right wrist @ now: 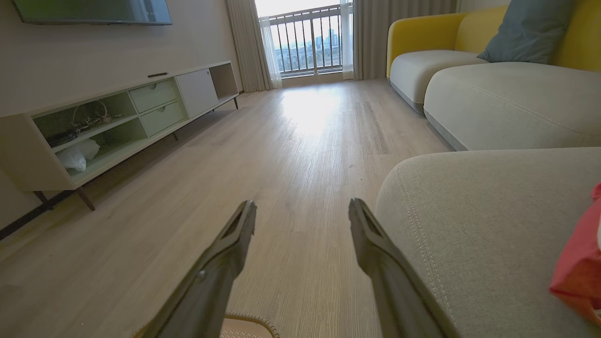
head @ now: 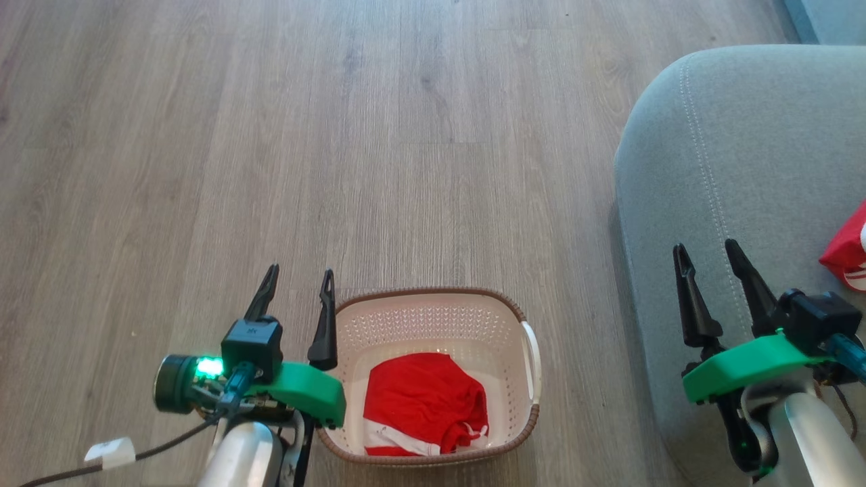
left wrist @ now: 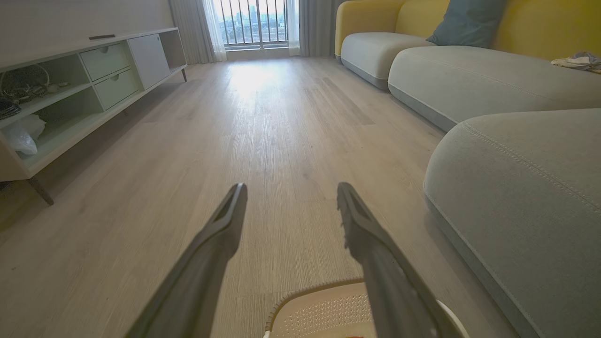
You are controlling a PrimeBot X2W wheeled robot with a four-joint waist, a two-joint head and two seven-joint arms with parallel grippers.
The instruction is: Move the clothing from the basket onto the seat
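**A:** Head view first. Where is the clothing?

**B:** One red garment (head: 423, 399) with white trim lies crumpled on the bottom of the basket (head: 419, 325), which stands on the wooden floor (head: 338, 135). A second red piece (head: 846, 253) lies on the seat (head: 731, 155), at the picture's right edge.

**A:** And the end effectors?

**B:** The left end effector (head: 300, 274) hangs just beside the basket's left rim, its fingers spread and empty. The red garment is below it and to its right. The right end effector (head: 705, 247) is over the seat's front part, also spread and empty. The second red piece is near it on its right, not touching.

**A:** Left wrist view?

**B:** The fingers are parted with bare floor between them. The basket's far rim shows at the bottom edge, partly under the right finger. The seat is on the right.

**A:** Right wrist view?

**B:** The fingers are parted again, with nothing held. The seat lies right of the fingers, and the second red piece sits on it at the far right edge, apart from them. A sliver of basket rim shows at the bottom.
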